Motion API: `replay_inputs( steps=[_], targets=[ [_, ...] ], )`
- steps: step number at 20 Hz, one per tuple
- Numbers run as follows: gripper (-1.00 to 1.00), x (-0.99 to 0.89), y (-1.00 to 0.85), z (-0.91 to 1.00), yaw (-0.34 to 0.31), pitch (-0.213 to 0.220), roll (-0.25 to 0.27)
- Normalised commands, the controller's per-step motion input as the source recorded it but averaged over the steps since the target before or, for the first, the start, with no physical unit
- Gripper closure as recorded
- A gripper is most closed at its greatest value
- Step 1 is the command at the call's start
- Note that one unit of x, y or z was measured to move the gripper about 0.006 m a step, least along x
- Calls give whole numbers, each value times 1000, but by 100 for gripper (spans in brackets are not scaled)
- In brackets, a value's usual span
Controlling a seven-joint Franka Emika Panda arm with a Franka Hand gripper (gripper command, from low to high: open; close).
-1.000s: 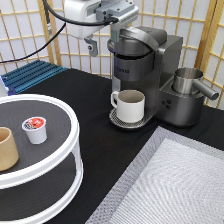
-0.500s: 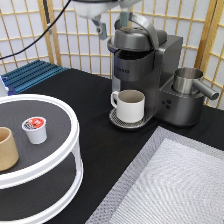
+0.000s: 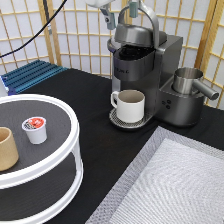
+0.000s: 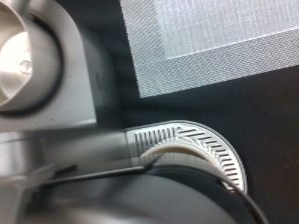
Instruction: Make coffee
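Note:
The grey coffee machine [image 3: 150, 65] stands at the back with its lid dome [image 3: 132, 36] and a curved handle [image 3: 150, 17] arching above it. A white mug [image 3: 131, 105] sits on the machine's drip tray [image 3: 116, 120]. My gripper [image 3: 121, 14] is at the exterior view's top edge, right above the machine's lid, fingers apart on either side of the handle's left end and holding nothing. A coffee pod [image 3: 35, 129] with a red lid stands on the round white tray [image 3: 65, 155] at the exterior view's left. The wrist view shows the drip tray grille [image 4: 198, 145] from above.
A tan cup [image 3: 6, 147] stands beside the pod on the tray. A steel jug [image 3: 187, 80] sits on the machine's right side and shows in the wrist view [image 4: 18, 50]. A grey mat [image 3: 175, 185] lies at the bottom right. A blue rack [image 3: 30, 75] is at the back left.
My gripper has moved to the exterior view's right, from beside the machine's left to directly over its lid and handle. The mug, pod and tray have not moved.

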Motion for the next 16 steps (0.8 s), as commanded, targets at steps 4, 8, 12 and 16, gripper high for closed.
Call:
replay_inputs(
  steps=[4, 8, 12, 16],
  targets=[
    [-100, 332, 599, 719, -6, 106, -276],
    [-100, 389, 624, 322, 14, 115, -267],
    [-100, 376, 572, 82, 44, 119, -232],
    [-100, 494, 594, 391, 84, 209, -133]
  ],
)
